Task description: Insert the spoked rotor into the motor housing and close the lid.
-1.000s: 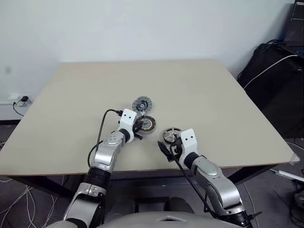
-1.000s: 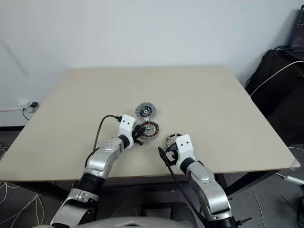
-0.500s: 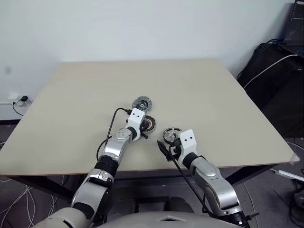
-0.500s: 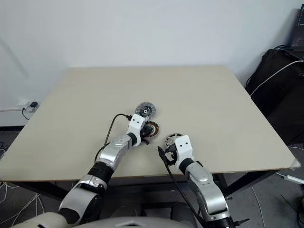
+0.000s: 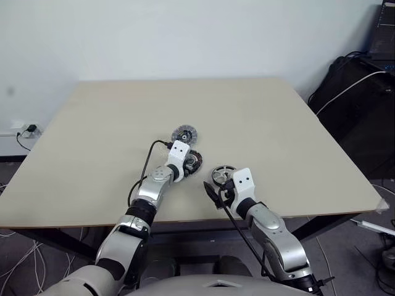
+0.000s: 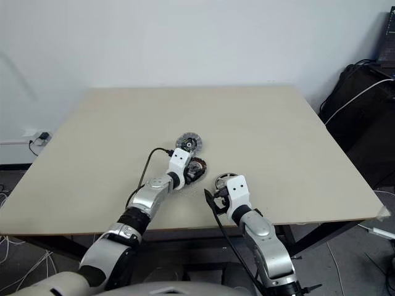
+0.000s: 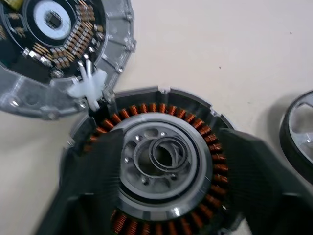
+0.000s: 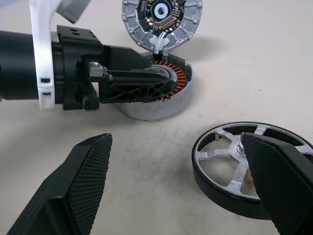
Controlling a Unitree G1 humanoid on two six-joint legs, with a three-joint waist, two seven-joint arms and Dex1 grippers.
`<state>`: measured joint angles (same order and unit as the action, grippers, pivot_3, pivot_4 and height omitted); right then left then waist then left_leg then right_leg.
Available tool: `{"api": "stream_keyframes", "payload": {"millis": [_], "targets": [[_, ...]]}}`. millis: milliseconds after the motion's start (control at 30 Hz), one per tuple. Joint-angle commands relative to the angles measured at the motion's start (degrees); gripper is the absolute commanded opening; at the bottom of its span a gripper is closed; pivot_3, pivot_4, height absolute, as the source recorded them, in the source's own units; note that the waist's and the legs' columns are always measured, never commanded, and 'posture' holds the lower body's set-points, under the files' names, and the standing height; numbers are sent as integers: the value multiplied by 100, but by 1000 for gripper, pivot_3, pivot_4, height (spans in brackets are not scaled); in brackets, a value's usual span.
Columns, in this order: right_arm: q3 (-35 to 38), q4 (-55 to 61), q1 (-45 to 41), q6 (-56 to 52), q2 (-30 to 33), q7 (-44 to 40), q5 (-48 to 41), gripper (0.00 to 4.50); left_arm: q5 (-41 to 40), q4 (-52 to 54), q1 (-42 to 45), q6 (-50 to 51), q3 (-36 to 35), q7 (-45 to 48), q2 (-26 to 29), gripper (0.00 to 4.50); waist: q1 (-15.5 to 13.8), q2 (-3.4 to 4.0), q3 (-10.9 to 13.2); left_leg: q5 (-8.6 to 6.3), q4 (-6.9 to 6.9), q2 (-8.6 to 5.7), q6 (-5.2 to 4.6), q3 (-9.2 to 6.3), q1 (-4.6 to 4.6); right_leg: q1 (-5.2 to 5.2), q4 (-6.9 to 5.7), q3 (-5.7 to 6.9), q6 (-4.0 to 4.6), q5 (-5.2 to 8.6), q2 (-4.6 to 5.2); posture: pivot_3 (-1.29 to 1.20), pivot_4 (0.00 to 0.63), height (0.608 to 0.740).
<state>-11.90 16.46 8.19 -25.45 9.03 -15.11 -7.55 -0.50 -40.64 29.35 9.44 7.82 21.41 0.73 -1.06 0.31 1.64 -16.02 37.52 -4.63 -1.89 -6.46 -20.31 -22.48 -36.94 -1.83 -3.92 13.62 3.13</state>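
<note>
The motor housing (image 7: 164, 161), a ring of copper windings around a silvery centre, sits on the table near the front. The lid (image 8: 161, 19) stands tilted open just beyond it, ribbed face up, and a white clip (image 7: 90, 90) sits where the two meet. My left gripper (image 6: 189, 171) is open, with one finger (image 7: 88, 196) over each side of the housing's top. The spoked rotor (image 8: 244, 161) lies flat to the right of the housing. My right gripper (image 8: 177, 139) is open just in front of the rotor, with its right finger (image 8: 279, 186) beside the rim.
The beige table (image 5: 259, 117) stretches wide behind and to both sides of the parts. A black cable (image 5: 145, 157) loops from the left wrist over the table. The front edge (image 5: 185, 217) runs close behind both hands.
My left hand has shifted right and forward, and its fingers now lie over the housing, spread wider. The right arm, rotor and lid have stayed put.
</note>
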Motion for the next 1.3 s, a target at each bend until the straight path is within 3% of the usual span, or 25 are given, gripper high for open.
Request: {"api": "stream_keyframes", "payload": {"millis": [33, 100, 200, 400, 500, 567, 900, 1300], "targets": [[39, 137, -76, 144, -10, -52, -24, 4500, -139, 921, -202, -33, -30, 144, 15, 4298, 6, 0, 0, 0, 0, 0, 0, 0, 0, 0, 0, 0, 0, 0, 0, 0, 0, 740], [43, 134, -93, 132, -15, -67, -34, 4500, -234, 1556, -492, 92, -13, 224, 31, 4298, 6, 0, 0, -1, 0, 0, -1, 0, -4, -2, 0, -5, 3, -1, 1, 0, 0, 740], [39, 113, -143, 103, -26, -85, -41, 4500, -349, 2299, -910, 304, -38, 229, 48, 3644, 8, 3, -2, 0, 1, 0, 0, 1, -9, -7, 1, -12, 9, -6, 8, 0, 0, 740], [78, 83, -279, -177, -105, -111, -121, 4500, -407, 3509, -1913, 581, -112, 46, 246, 1638, 27, 9, -8, 0, 3, 8, 0, 3, -9, -10, -1, -20, 13, -10, 7, 0, 0, 740], [63, -6, -415, -442, -105, -72, -76, 3874, -410, 3933, -2417, 575, -126, 9, 373, 628, 18, 12, -9, 2, 5, 11, 3, 2, -9, -10, -2, -20, 16, -12, -1, 0, 0, 740], [-4, -113, -591, -592, -82, 29, 86, 3230, -382, 4128, -2735, 388, -144, -47, 450, 11, 13, 13, -10, 3, 9, 11, 5, 2, -9, -8, -3, -20, 14, -13, -3, 0, 0, 740], [-253, -999, -1878, -1212, -455, 149, 255, 21, -348, 4735, -3867, -408, 0, -174, 526, 0, 14, 22, -16, 7, 20, 12, 7, 7, -9, -3, -1, -17, 20, -25, -12, 0, 0, 740], [-320, -2556, -3182, -1345, -960, 356, 541, 21, -297, 4969, -4306, -563, 141, -310, 513, 0, 45, 36, -24, 8, 14, 12, 6, 7, -9, -9, -3, -15, 27, -28, -19, 0, 0, 740]]}}
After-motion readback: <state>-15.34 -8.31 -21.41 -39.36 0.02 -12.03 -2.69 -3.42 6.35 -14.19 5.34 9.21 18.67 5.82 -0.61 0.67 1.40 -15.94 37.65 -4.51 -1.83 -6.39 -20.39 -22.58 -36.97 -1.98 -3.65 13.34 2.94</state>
